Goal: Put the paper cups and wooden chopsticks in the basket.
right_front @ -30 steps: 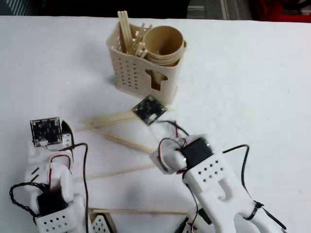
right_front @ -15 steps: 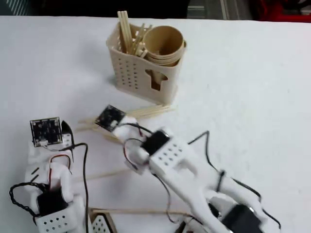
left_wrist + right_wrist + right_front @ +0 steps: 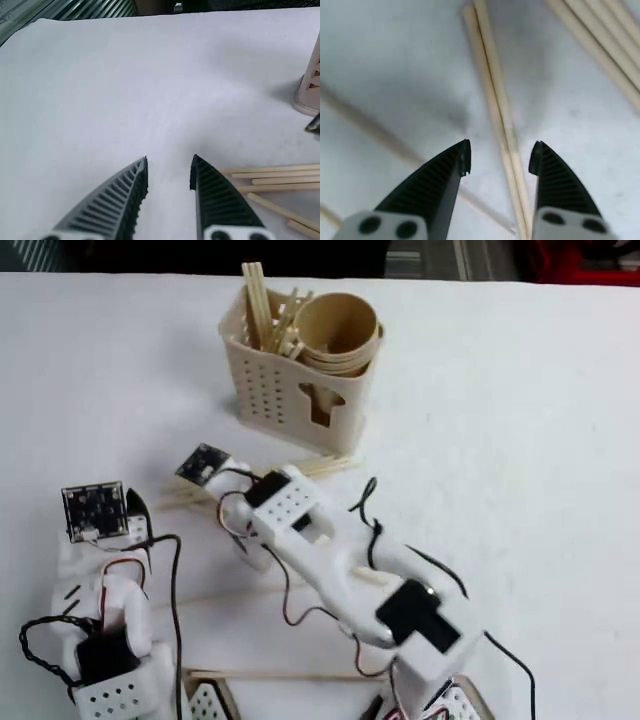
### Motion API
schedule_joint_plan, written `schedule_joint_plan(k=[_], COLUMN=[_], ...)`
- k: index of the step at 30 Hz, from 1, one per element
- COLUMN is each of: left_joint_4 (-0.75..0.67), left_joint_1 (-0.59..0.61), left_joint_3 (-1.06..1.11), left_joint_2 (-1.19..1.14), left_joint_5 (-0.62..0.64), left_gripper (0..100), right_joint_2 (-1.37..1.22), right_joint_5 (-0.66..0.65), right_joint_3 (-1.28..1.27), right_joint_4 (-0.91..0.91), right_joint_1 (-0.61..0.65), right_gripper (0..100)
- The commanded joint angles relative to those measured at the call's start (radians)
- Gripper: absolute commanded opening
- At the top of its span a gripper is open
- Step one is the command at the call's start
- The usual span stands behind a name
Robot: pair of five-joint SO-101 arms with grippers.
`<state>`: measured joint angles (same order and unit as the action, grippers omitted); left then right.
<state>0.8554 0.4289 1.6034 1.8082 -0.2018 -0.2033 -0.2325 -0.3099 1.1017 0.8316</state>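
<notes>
High view: paper cups (image 3: 340,330) and upright chopsticks (image 3: 255,300) stand in the basket (image 3: 295,390), loose chopsticks (image 3: 325,466) lie roughly left-right at its foot; left wrist: left gripper (image 3: 169,158) narrowly parted over the table (image 3: 125,90); right wrist: right gripper (image 3: 502,143) spread wide, chopstick pair (image 3: 492,85) running lengthwise between its jaws.

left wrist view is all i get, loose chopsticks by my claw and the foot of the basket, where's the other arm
observer: the right arm's claw is open and hangs low over a pair of pale wooden chopsticks lying side by side.
operator: what's in the basket
observer: the cream perforated plastic basket holds a stack of tan paper cups, with several upright wooden chopsticks beside them.
operator: any loose ones i can't see
observer: one long wooden chopstick lies alone on the white table, down between the two arms.
</notes>
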Motion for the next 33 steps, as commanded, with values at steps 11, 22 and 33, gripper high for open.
schedule_joint_plan(k=[11, 22, 33], left_joint_4=[-0.021, -0.021, -0.021], left_joint_1=[0.001, 0.001, 0.001], left_joint_3=[-0.008, -0.008, -0.008], left_joint_2=[0.015, 0.015, 0.015], left_joint_5=[0.006, 0.006, 0.006], left_gripper=[15, 15, 15], right_joint_2=[-0.200, -0.079, 0.239], right_joint_5=[-0.028, -0.043, -0.043], right_joint_3=[0.180, 0.157, 0.008], right_joint_4=[-0.010, 0.065, 0.068], right_joint_1=[-0.028, -0.108, -0.107], right_gripper=[1.5, 1.9, 1.9])
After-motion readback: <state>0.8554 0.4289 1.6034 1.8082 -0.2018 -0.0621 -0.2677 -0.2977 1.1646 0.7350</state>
